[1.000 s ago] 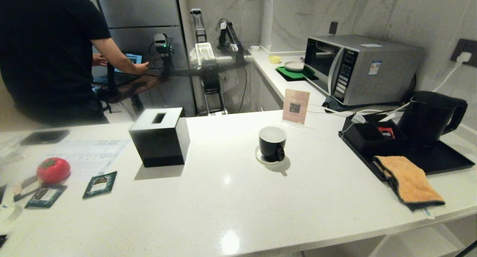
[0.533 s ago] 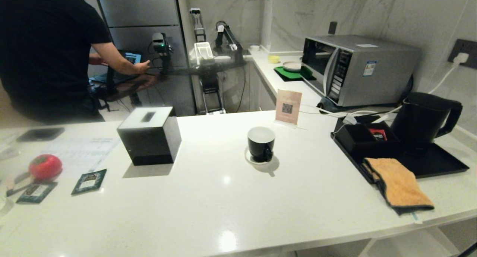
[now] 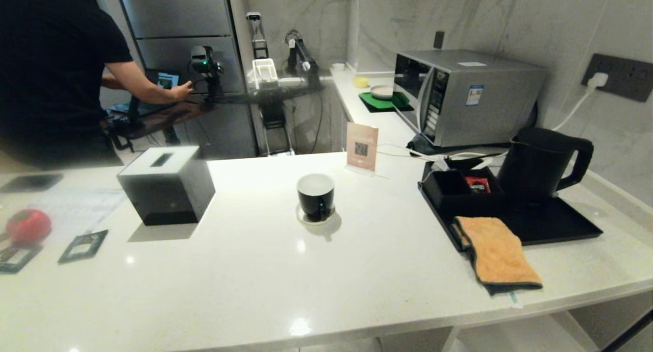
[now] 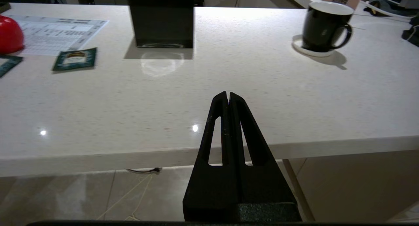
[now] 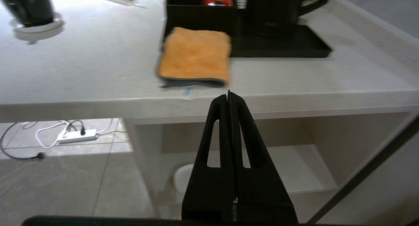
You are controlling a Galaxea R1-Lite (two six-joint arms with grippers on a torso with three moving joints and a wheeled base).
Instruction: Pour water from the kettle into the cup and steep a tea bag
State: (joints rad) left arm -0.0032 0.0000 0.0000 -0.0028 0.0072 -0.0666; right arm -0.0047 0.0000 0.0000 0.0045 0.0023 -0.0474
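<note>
The tall black kettle [image 3: 542, 160] stands on a black tray [image 3: 556, 224] at the counter's right, handle turned right. The black cup [image 3: 316, 196] with a white inside sits on its small white saucer [image 3: 304, 218] mid-counter; the same cup [image 4: 324, 26] also shows in the left wrist view. Dark green tea bag packets [image 3: 82, 246] lie at the counter's left, one packet [image 4: 75, 58] also in the left wrist view. My left gripper [image 4: 228, 94] is shut and empty, short of the counter's front edge. My right gripper [image 5: 228, 94] is shut and empty, above and before the edge. Neither arm shows in the head view.
A black cube tissue box [image 3: 164, 184] stands left of the cup. An orange cloth [image 3: 495, 252] overhangs the tray's front corner. A microwave [image 3: 464, 94] and a small sign [image 3: 361, 147] stand behind. A red round object [image 3: 28, 226] and a printed sheet lie far left. A person [image 3: 56, 71] stands beyond the counter.
The whole scene has slid left in the head view, so the camera has turned right. Nothing on the counter has moved, and neither arm has entered the view.
</note>
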